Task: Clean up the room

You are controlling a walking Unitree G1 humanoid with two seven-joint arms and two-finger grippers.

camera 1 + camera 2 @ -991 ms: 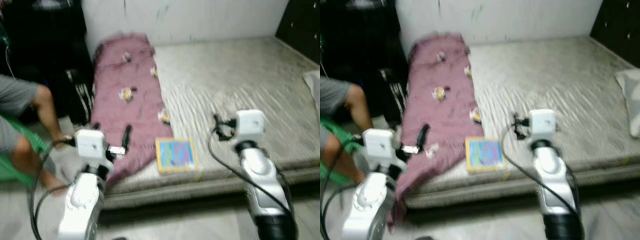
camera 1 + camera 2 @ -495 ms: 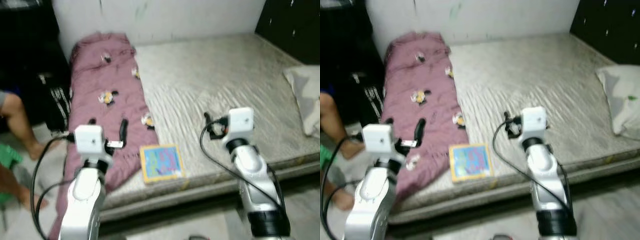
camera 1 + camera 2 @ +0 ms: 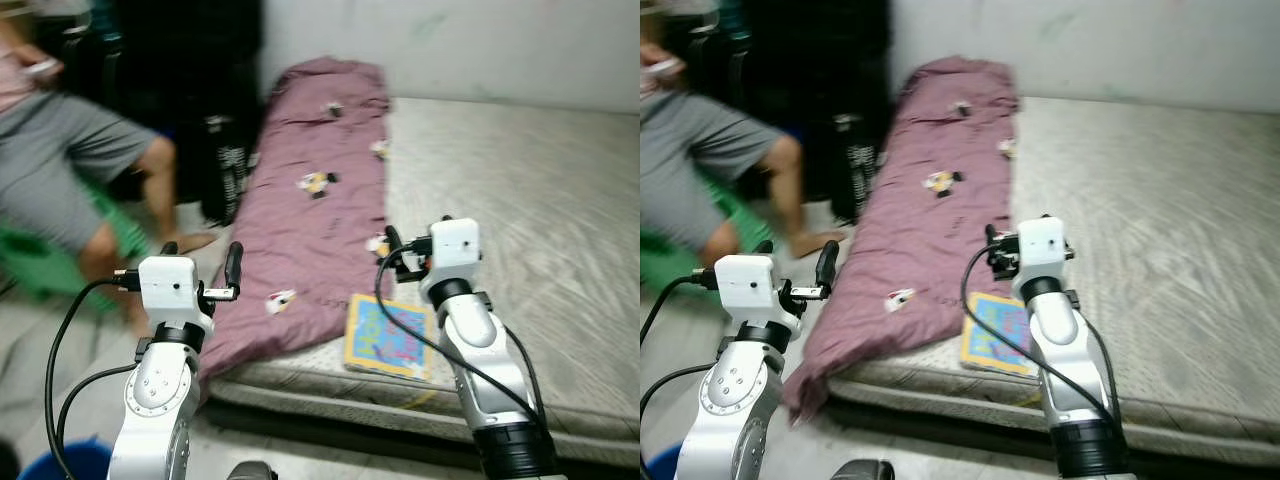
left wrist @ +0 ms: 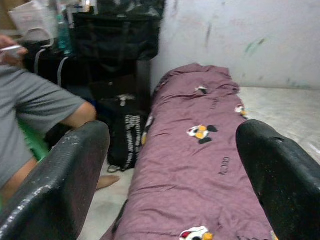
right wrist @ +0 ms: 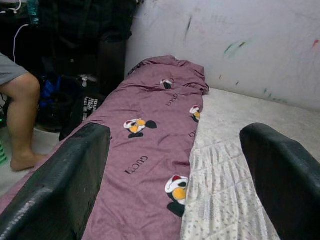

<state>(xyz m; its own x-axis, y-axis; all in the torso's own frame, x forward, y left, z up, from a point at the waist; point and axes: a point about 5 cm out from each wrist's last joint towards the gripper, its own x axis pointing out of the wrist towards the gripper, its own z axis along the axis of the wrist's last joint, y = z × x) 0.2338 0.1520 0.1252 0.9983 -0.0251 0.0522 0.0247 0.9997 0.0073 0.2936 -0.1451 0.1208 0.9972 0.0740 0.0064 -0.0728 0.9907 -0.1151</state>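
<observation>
Scuffed white wall (image 3: 500,45); low mattress (image 3: 560,230) on pale floor (image 3: 930,440); dark bags (image 4: 120,35) in corner.

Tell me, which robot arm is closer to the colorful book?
Right. The right gripper hovers high over the bed, nearer the book on the bed edge; the left gripper is off past the purple blanket.

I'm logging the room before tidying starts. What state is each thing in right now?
Purple blanket: spread lengthwise along the mattress's left side, its near end hanging over the edge.
Colourful book: lying flat on the mattress near the front edge, closed.
Mattress: otherwise bare except for a pillow on the right side.
Left gripper: fingers open, holding nothing, raised off the bed.
Right gripper: fingers open, holding nothing, above the blanket's edge.
Person: seated on the left.
</observation>
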